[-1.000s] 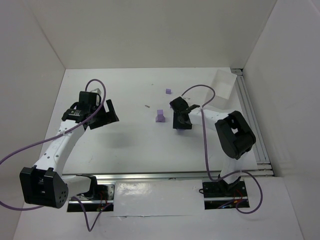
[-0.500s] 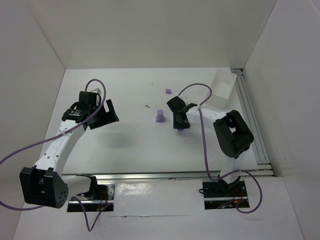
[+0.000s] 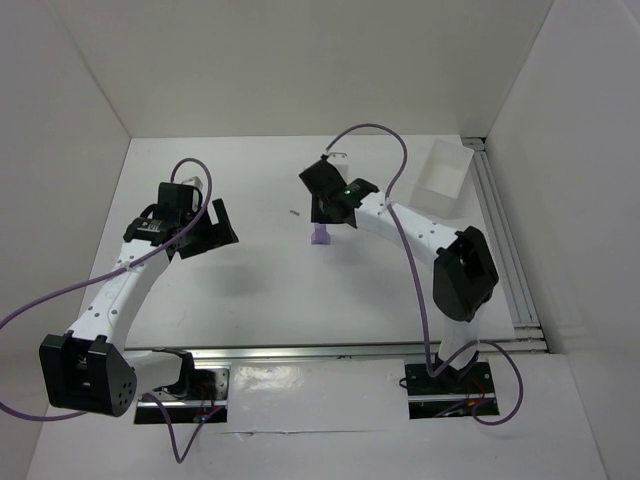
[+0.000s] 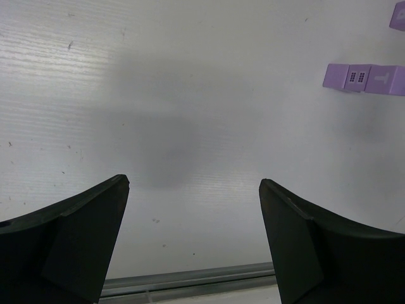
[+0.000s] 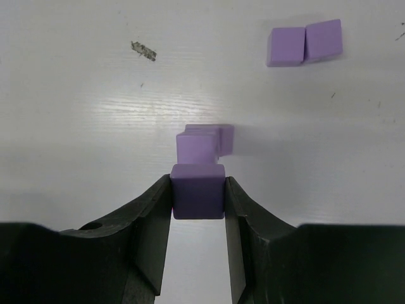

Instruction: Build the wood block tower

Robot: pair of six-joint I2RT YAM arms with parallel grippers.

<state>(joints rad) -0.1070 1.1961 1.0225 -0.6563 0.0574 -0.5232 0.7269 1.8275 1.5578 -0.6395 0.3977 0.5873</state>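
Right gripper (image 5: pixel 197 190): jaws are being kept closed on one wood block (image 5: pixel 197 201), which is being clamped flat on two opposite sides. The held block is being carried close over the near edge of the tower (image 5: pixel 201 147). Contact with the tower can't be told. In the wrist view the tower is being seen from above as a lilac column with a wider base offset to one side. Two loose blocks (image 5: pixel 304 43) are lying touching each other, beyond the tower and to its right. A dark speck (image 5: pixel 143 50) is lying beyond the tower, to its left. Left gripper (image 3: pixel 212 235): it is being held wide open with nothing between the jaws, well apart from the tower on the left. The white tray (image 3: pixel 440 170) is sitting well apart from the tower, at far right.
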